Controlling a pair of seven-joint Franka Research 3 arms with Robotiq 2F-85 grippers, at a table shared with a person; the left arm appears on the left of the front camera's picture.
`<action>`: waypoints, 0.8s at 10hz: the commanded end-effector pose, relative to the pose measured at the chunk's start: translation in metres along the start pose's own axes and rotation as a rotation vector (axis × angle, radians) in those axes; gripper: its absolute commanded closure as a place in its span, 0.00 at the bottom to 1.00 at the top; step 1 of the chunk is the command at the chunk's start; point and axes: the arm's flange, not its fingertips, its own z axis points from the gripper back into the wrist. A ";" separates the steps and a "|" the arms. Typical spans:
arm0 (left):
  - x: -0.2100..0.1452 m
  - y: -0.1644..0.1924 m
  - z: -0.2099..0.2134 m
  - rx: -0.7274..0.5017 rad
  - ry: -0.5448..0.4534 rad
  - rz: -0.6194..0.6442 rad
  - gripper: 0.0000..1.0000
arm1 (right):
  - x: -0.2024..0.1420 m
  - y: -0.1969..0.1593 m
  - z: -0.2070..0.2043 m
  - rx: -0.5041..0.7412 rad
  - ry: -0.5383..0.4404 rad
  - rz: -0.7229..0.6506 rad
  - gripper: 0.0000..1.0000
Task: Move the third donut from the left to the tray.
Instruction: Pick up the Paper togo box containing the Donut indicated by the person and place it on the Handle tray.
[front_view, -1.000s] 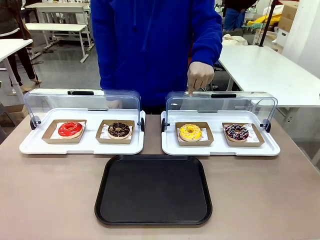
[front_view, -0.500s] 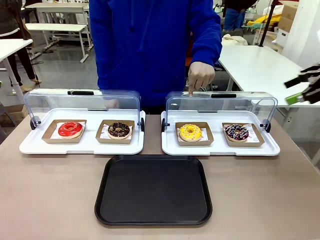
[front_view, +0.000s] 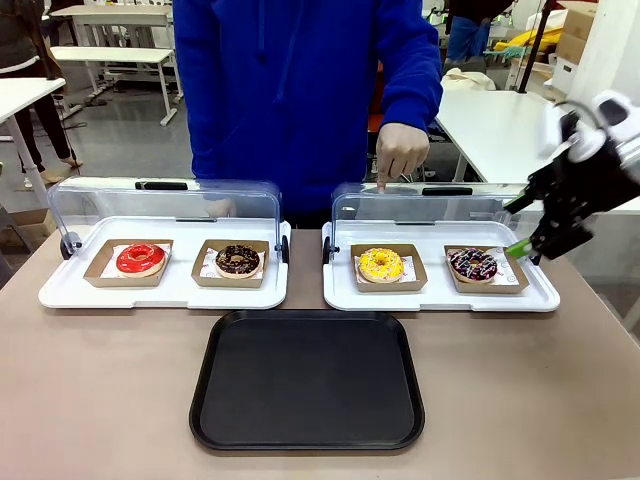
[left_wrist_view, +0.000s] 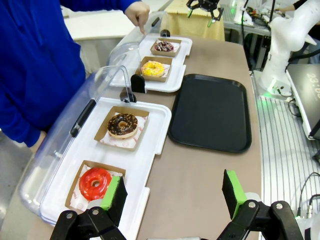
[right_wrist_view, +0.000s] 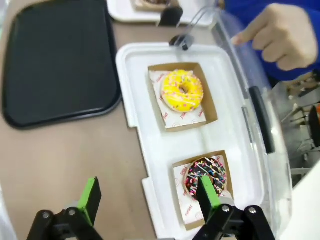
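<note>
The third donut (front_view: 381, 264) has yellow icing and sits in a brown cardboard holder in the right white display tray (front_view: 440, 297). It shows too in the right wrist view (right_wrist_view: 182, 90) and, far off, in the left wrist view (left_wrist_view: 153, 68). The black tray (front_view: 307, 380) lies at the table's front middle, with nothing on it. My right gripper (front_view: 513, 228) hangs open above that display tray's right end, over the sprinkled chocolate donut (right_wrist_view: 206, 177) and right of the yellow one. My left gripper (left_wrist_view: 174, 195) is open high up, well away from the red donut (left_wrist_view: 95, 183), holding nothing.
The left display tray (front_view: 165, 290) holds the red donut (front_view: 140, 258) and a chocolate donut (front_view: 238, 260). Both clear lids (front_view: 440, 205) stand raised at the back. The person's hand (front_view: 400, 155) points a finger down on the right lid's top edge.
My right arm has come in from the right edge and moved left and down to the right display tray's end. The donuts, trays and the person's hand have stayed still.
</note>
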 end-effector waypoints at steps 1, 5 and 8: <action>0.001 -0.001 0.002 -0.007 0.000 -0.012 0.00 | 0.005 0.009 -0.040 -0.070 0.060 0.030 0.00; 0.001 -0.001 0.002 -0.007 0.000 -0.012 0.00 | 0.018 0.019 -0.105 -0.124 0.052 0.126 0.00; 0.001 -0.001 0.002 -0.007 0.000 -0.012 0.00 | 0.029 0.014 -0.100 -0.101 0.081 0.108 0.00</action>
